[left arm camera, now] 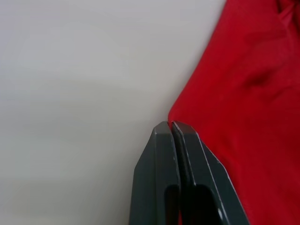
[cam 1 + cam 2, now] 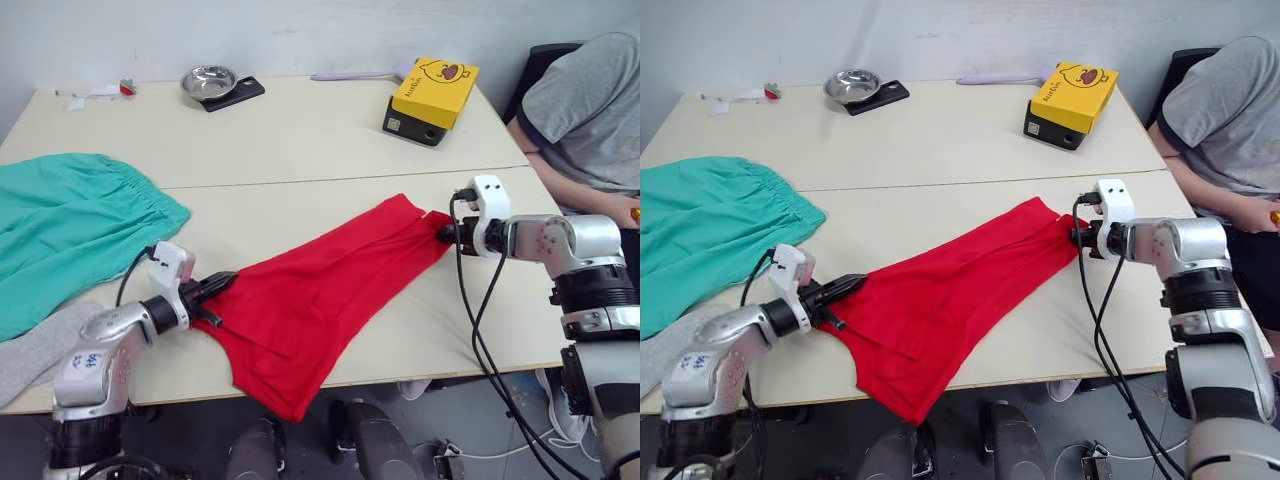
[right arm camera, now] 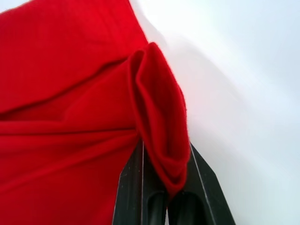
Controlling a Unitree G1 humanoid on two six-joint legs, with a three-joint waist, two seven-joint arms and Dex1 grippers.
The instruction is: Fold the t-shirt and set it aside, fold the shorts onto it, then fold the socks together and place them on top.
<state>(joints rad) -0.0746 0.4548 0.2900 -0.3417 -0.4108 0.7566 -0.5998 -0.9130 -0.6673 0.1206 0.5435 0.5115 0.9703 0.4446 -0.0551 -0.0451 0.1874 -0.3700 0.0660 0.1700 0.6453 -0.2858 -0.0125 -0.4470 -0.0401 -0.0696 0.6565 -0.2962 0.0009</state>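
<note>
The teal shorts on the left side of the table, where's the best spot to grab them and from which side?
Probably the gathered waistband: it is the thickest, bunched edge and faces the table's middle. The left gripper could come from there, once it lets go of the red t-shirt. The shorts lie flat elsewhere, giving little to pinch.

T-shirt (image 2: 320,290) bright red, plain. Shorts (image 2: 70,230) teal-green, plain. Socks (image 2: 35,350) light grey. Tabletop (image 2: 300,140) pale beige. Box (image 2: 432,95) yellow lid with brown duck drawing, black base. Bowl (image 2: 208,80) silver metal on a black scale (image 2: 235,94). Claw fingers (image 1: 176,178) black. Person's shirt (image 2: 590,110) grey.
</note>
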